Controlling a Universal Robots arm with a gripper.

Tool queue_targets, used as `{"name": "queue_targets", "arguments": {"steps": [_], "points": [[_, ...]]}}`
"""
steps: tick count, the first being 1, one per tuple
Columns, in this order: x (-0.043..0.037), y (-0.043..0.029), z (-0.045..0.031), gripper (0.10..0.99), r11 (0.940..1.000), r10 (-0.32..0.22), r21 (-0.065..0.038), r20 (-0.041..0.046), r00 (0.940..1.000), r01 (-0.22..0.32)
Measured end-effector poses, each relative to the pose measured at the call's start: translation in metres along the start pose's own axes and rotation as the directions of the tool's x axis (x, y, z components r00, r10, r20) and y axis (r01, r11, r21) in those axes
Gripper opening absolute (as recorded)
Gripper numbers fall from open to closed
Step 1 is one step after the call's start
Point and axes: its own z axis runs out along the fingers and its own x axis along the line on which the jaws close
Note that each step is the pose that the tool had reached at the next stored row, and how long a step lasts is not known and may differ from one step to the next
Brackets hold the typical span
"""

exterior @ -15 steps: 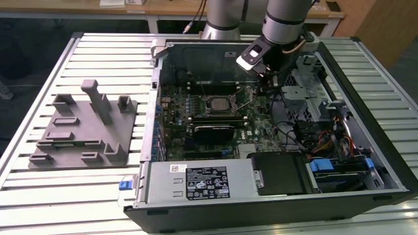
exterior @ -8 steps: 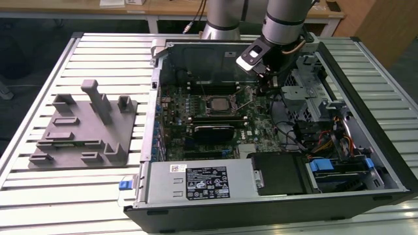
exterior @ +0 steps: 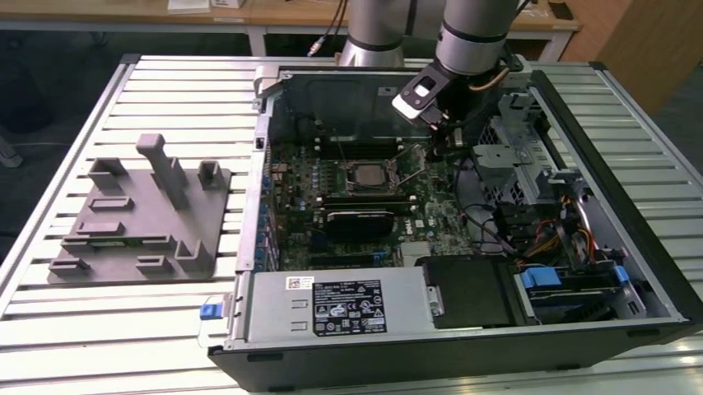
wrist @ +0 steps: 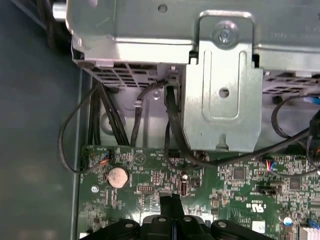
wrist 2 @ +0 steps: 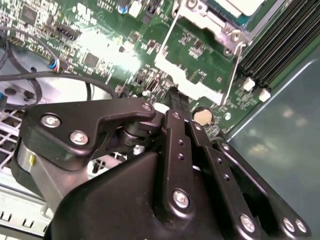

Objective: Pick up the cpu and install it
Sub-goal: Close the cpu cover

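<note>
Open computer case (exterior: 615,206) on a slatted table (exterior: 66,346), with the arm reaching inside. The gripper (exterior: 439,153) hangs over the motherboard (exterior: 434,218). Its two black fingers (wrist 2: 175,112) are pressed together at the tips, with no gap showing and nothing held between them; both wrist views show the closed tips (wrist: 171,201) just above the green board.

The cpu (exterior: 368,174) lies flat in its socket near the middle of the board, apart from the fingers and towards the exterior view's left of them. In the second wrist view its pale top (wrist 2: 246,4) shows beyond the fingertips, past the metal socket frame (wrist 2: 207,22), which lies between the fingertips and the chip. The gripper does not touch the chip.

A round coin cell (wrist: 118,176) sits in the board near the fingertips, to one side of them; in the second wrist view it appears just beside the fingers. Black memory slots (wrist 2: 280,45) run alongside the socket, farther from the fingers than the coin cell. Ahead of the fingertips in the first wrist view stands a bare metal drive bracket (wrist: 222,100), with black cables (wrist: 135,125) dropping from it to the board.

Outside the case, well away from the fingers towards the exterior view's left, the grey fixture (exterior: 143,218) with upright posts rests on the table.
</note>
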Motion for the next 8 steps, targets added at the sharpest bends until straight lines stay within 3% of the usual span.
{"name": "queue_targets", "arguments": {"steps": [8], "points": [[0.0004, -0.0127, -0.0002, 0.106, 1.0000, 0.000, 0.000, -0.0001, 1.0000, 0.000]]}}
